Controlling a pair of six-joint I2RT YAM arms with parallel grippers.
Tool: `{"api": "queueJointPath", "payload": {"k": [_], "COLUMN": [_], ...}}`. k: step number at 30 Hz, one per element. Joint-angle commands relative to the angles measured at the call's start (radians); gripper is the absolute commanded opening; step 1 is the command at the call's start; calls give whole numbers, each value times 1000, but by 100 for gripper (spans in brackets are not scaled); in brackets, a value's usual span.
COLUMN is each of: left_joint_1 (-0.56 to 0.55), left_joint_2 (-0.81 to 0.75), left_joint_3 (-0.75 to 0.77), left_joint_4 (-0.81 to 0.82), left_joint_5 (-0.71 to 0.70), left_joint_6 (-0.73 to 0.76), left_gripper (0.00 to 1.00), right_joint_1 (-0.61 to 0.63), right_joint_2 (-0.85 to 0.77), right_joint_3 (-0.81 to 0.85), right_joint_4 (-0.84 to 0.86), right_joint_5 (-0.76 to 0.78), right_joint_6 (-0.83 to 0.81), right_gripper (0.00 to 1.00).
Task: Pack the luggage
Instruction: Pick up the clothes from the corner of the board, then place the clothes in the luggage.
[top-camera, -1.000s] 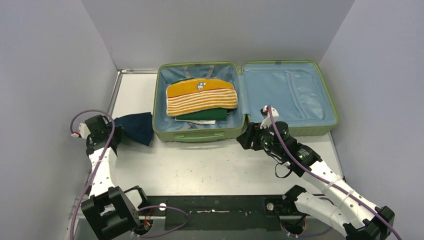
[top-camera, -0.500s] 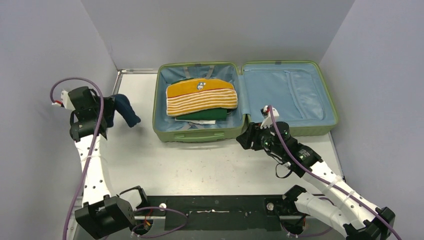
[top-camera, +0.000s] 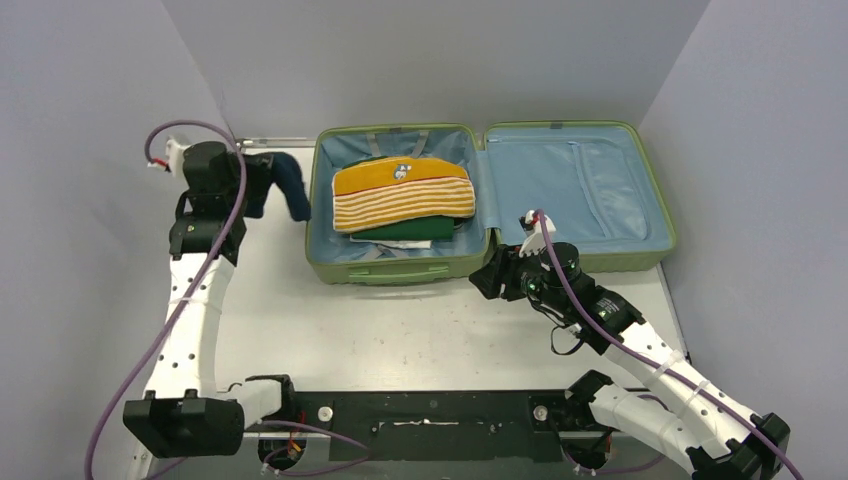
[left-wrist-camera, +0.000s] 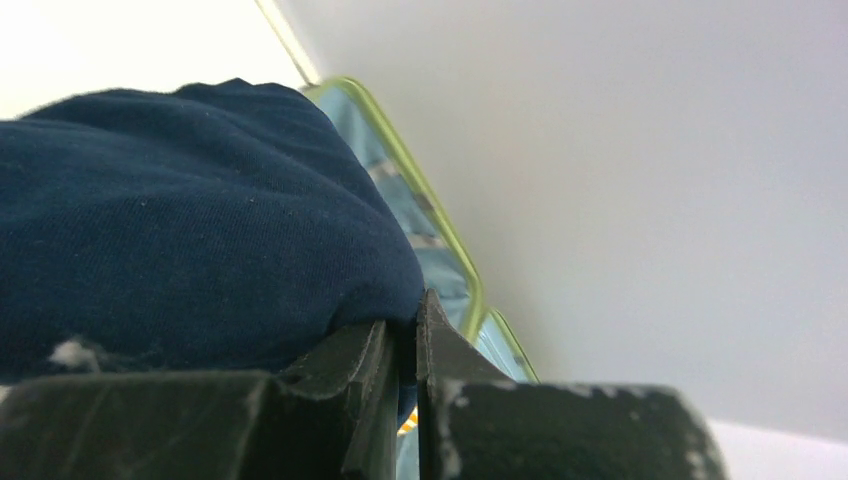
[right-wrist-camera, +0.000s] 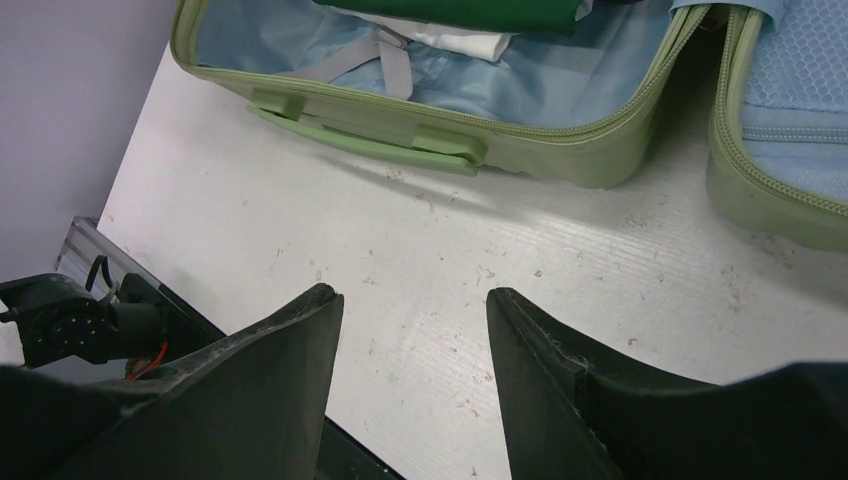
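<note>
The luggage (top-camera: 400, 270) lies open at the back of the table, light green with blue lining, its lid (top-camera: 580, 190) flat to the right. In its left half sits a stack of folded clothes: a yellow striped garment (top-camera: 402, 194) over a green one (top-camera: 405, 230). My left gripper (top-camera: 262, 180) is raised just left of the luggage, shut on a navy blue garment (top-camera: 290, 185) (left-wrist-camera: 190, 220) that hangs beside the rim. My right gripper (top-camera: 486, 280) (right-wrist-camera: 412, 300) hovers open and empty over bare table by the luggage's front edge (right-wrist-camera: 400, 135).
Grey walls close in the table on the left, back and right. A black mounting rail (top-camera: 430, 420) runs along the near edge between the arm bases. Purple cables loop off both arms.
My left arm has lifted the navy garment off the table and swung it up and back, beside the luggage's left rim. The right arm has stayed put.
</note>
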Motion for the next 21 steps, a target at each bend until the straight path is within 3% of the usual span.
{"api": "queueJointPath", "payload": {"k": [1, 6, 12, 17, 21], "left_joint_1": [-134, -232, -386, -427, -436], "left_joint_2": [35, 109, 212, 298, 369], "left_joint_3": [162, 262, 262, 227, 233], "left_joint_4": [159, 190, 381, 568, 627], "left_joint_5": [-117, -176, -245, -252, -204], "left_joint_6": [-15, -5, 0, 19, 7], "left_gripper": [0, 0, 0, 0, 0], "right_joint_1": [6, 5, 2, -11, -75], "right_joint_2": [-9, -23, 42, 133, 180], "right_joint_3": [54, 58, 82, 164, 164], "right_joint_4": [46, 61, 210, 339, 481], "right_joint_5": [-12, -25, -86, -89, -121], "right_joint_6": [-3, 8, 84, 175, 307], "right_gripper": [56, 56, 59, 72, 86]}}
